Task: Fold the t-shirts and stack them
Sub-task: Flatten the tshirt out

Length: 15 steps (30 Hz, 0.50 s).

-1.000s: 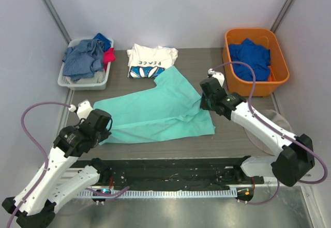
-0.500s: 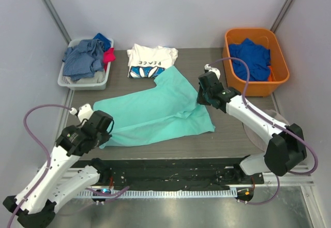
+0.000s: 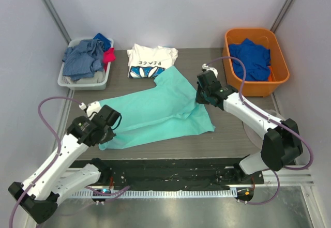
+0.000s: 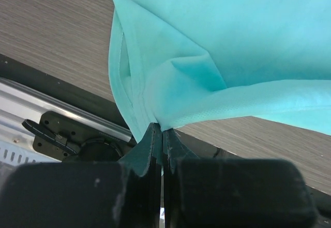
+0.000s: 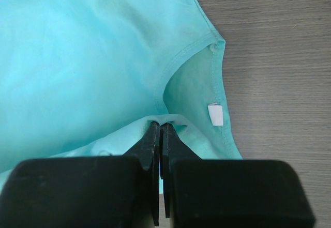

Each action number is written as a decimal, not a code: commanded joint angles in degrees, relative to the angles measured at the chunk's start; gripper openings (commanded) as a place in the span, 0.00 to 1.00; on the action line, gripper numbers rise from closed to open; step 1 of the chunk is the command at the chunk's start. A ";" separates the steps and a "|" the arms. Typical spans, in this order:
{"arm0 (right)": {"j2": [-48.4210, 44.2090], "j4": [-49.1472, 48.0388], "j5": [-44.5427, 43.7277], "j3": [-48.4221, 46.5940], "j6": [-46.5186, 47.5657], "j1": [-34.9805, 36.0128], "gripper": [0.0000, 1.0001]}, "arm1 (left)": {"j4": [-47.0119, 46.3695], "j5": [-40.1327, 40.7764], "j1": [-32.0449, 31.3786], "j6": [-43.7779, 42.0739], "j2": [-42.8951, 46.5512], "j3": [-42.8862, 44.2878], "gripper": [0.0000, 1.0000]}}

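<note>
I had both grippers clamped tight on the teal t-shirt (image 3: 160,109): left gripper (image 4: 162,131) at its hem corner, right gripper (image 5: 159,127) by the neckline. The shirt lay spread just in front of the white PEACE t-shirt (image 3: 150,60), one edge touching it; bare table (image 3: 199,60) lay to that shirt's right.

The plain mint-teal short-sleeved t-shirt (image 3: 155,109) is lying spread across the middle of the grey wood-grain table (image 3: 227,137). The white "PEACE" printed t-shirt (image 3: 151,57) is lying just behind it. The grey plastic basket (image 3: 83,85) is sitting at far left and holding grey-blue denim-like clothes (image 3: 83,57). The orange plastic tub (image 3: 256,89) is sitting at far right and holding a royal blue garment (image 3: 251,57). The left gripper (image 4: 161,130) is sitting at the spread shirt's near-left corner, the right gripper (image 5: 160,124) at its right edge.
</note>
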<state>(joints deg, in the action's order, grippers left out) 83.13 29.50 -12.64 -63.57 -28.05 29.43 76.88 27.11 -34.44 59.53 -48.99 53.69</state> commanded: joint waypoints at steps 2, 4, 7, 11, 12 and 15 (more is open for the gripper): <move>-1.56 -1.73 0.95 -2.96 1.07 -0.34 0.01 | 3.89 2.15 -0.02 -0.72 1.10 4.84 0.00; -2.62 -0.15 2.27 -2.96 0.98 -0.34 0.01 | 5.03 0.76 -0.02 -1.43 0.92 6.33 0.00; -6.31 2.05 4.55 -1.74 0.37 -0.43 0.01 | 6.78 -0.65 -0.02 -2.83 1.97 7.39 0.00; -14.38 5.74 6.84 1.60 -0.77 -0.34 0.01 | 11.52 -3.99 -0.02 -4.85 4.07 8.53 0.00; -15.62 7.58 7.19 2.30 -1.04 -0.34 0.01 | 12.23 -4.43 -0.02 -4.86 5.04 8.62 0.00; -20.27 10.83 9.30 4.59 -1.65 -0.25 0.01 | 13.99 -5.49 -0.02 -4.60 7.15 8.36 0.00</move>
<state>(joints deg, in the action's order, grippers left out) 69.12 34.65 -6.94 -61.23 -28.45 29.36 77.03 23.92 -34.46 56.23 -44.69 60.20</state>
